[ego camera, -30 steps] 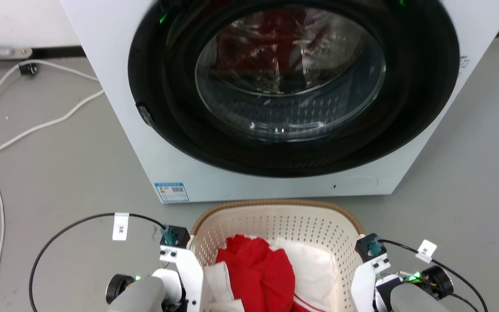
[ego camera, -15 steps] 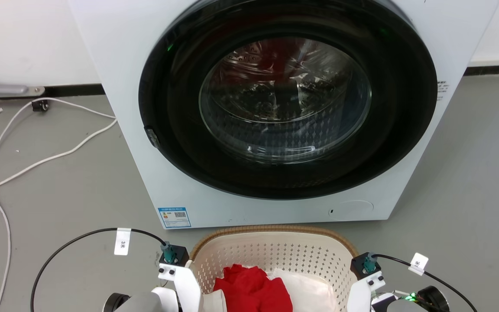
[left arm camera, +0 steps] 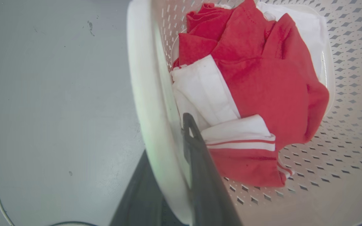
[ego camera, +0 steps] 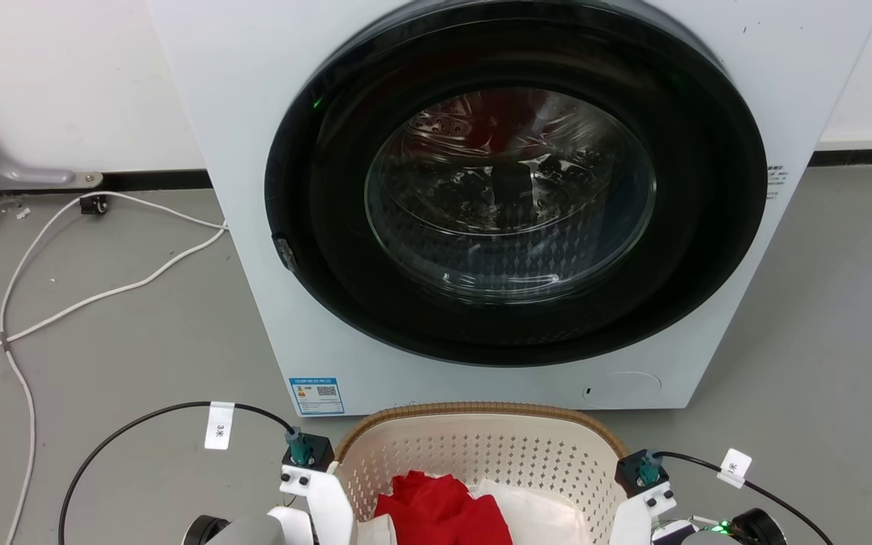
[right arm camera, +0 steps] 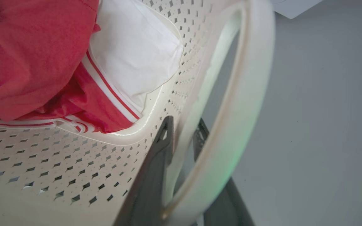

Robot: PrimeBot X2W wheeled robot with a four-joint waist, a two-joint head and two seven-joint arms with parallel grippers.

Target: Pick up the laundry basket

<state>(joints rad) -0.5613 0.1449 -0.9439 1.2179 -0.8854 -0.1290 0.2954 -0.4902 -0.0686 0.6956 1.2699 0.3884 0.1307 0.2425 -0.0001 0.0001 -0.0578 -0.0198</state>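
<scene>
Head view: laundry basket (ego camera: 481, 454) holds red garment (ego camera: 443, 516); white cloth (ego camera: 546, 521) beside it.

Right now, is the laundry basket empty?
No, the laundry basket holds red clothing and white clothing piled against its perforated wall.
</scene>
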